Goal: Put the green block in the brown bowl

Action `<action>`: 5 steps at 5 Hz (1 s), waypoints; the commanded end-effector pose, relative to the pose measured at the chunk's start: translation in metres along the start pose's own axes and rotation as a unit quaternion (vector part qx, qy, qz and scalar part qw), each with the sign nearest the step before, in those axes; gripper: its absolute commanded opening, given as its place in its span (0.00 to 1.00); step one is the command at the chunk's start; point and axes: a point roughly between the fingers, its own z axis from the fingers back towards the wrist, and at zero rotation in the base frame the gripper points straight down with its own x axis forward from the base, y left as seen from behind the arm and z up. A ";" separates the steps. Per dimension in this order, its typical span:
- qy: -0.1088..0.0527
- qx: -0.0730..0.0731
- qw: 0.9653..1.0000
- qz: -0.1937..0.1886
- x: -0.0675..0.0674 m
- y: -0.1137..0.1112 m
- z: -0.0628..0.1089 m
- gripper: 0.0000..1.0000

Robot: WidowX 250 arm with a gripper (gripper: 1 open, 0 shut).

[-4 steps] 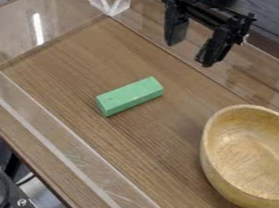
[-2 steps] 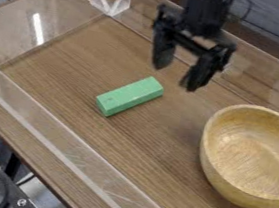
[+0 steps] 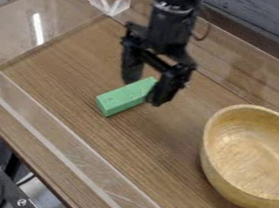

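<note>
**Arm upright, jaws spread wide**

The black arm enters at twelve o'clock and drops nearly straight down, wrist vertical. The gripper [image 3: 150, 85] points downward, its two dark fingers [image 3: 130, 69] parted wide, one toward nine o'clock, the other toward three. The tips sit low, nothing visibly clamped between them.

The black gripper [image 3: 151, 83] is pointing straight down over the wooden counter [image 3: 67, 73], its fingers [image 3: 130, 71] spreading wide just above the upper end of the green block [image 3: 125, 98]. The block is lying flat and slanted. The brown bowl [image 3: 255, 154] is sitting well apart at the right, with clear walls [image 3: 61, 138] enclosing the counter.
</note>
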 end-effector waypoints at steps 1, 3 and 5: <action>-0.042 0.007 0.999 -0.004 0.001 0.017 0.007 1.00; -0.056 -0.002 0.998 -0.018 0.015 0.026 -0.003 1.00; -0.068 -0.008 0.997 -0.034 0.027 0.020 -0.001 1.00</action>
